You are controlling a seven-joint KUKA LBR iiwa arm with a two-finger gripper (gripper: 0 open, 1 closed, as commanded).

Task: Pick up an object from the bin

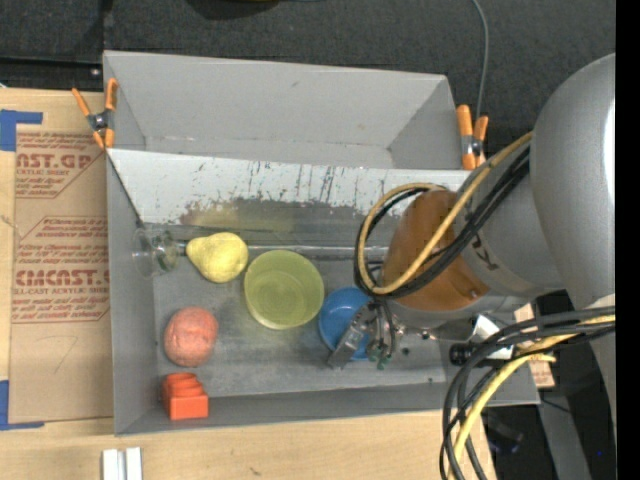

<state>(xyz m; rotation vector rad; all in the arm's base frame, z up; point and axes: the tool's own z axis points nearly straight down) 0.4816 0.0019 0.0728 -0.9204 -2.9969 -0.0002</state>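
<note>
Shows the gripper low in the grey bin, just beside a blue round thing near a yellow-green cup, grasp state impossible to tell.

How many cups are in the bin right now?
2. A yellow-green cup lies at the middle of the bin; a blue cup lies just right of it, partly under the claw. The arm may hide more.

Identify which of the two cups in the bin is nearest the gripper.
The blue cup, right beside the gripper; the yellow-green cup sits farther left.
</note>
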